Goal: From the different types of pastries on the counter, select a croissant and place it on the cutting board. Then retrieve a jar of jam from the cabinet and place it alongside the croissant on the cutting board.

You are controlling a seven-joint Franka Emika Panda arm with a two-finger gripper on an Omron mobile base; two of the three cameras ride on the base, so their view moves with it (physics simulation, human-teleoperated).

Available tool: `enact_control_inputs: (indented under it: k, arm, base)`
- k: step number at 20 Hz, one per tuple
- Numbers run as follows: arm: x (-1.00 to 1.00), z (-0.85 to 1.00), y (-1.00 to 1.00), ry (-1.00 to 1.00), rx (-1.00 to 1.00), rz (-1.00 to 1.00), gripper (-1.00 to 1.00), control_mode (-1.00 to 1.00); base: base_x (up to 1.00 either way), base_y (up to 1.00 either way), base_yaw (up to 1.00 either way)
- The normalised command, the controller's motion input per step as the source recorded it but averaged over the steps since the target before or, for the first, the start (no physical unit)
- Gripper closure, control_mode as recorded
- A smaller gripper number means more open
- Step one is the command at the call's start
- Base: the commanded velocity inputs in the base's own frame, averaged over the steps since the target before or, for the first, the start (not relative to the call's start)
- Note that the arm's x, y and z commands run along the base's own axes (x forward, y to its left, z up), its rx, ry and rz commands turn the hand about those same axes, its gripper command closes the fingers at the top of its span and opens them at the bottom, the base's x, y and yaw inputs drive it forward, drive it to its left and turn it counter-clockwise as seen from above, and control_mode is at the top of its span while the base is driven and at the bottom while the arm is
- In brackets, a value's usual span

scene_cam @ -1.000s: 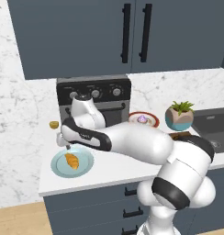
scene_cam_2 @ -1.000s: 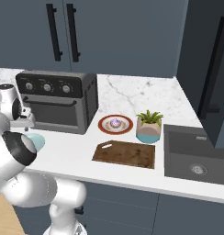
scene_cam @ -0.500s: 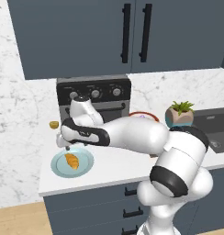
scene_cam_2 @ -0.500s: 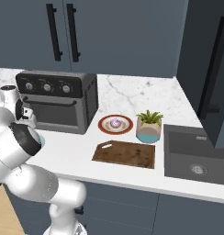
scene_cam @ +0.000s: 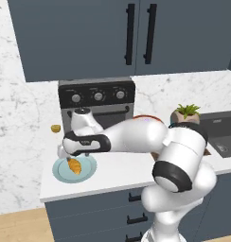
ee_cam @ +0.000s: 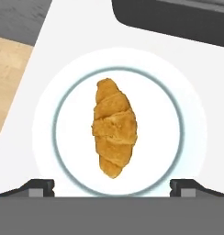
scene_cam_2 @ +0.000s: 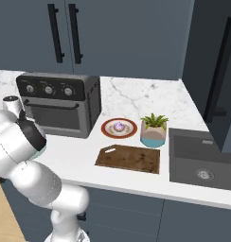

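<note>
The golden croissant (ee_cam: pixel 114 131) lies alone on a pale blue-rimmed plate (ee_cam: pixel 187 105), straight under my open gripper (ee_cam: pixel 114 187), whose two tips stand wide apart on either side of it. From the left base view the croissant (scene_cam: pixel 75 166) sits on the plate (scene_cam: pixel 89 172) at the counter's left end, with the gripper (scene_cam: pixel 69 155) just above it. The dark brown cutting board (scene_cam_2: pixel 129 158) lies bare in front of the purple-frosted cupcake (scene_cam_2: pixel 119 126). Both doors of the cabinet (scene_cam_2: pixel 117 33) are shut, and the jar of jam is hidden.
A black toaster oven (scene_cam_2: pixel 60 104) stands right behind the croissant's plate. A potted plant (scene_cam_2: pixel 153 130) sits right of the cupcake's red-rimmed plate (scene_cam_2: pixel 107 130), then a sink (scene_cam_2: pixel 198 160). A small yellow object (scene_cam: pixel 55 128) rests left of the oven. The counter's left edge (ee_cam: pixel 22 92) drops to wooden floor.
The hand has sunk a little toward the plate and the arm's elbow has risen higher over the counter. The croissant has not moved.
</note>
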Motion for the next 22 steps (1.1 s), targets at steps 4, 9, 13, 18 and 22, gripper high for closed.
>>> enact_control_inputs:
  k: [4,9,13,18,22]
  arm:
    - [0.22,-0.33,0.0,0.0,0.0,0.0,-1.0,-1.0]
    - [0.03,-0.31,0.1,0.0,0.0,0.0,-1.0,-1.0]
    - [0.0,-0.32,0.12,0.0,0.0,0.0,-1.0,-1.0]
    - [0.0,-0.35,0.05,0.0,0.0,0.0,-1.0,-1.0]
    - [0.0,-0.33,0.04,0.0,0.0,0.0,-1.0,-1.0]
  base:
    - [0.0,0.0,0.0]
    - [0.0,0.0,0.0]
    - [0.0,0.0,0.0]
    - [0.0,0.0,0.0]
    - [0.0,0.0,0.0]
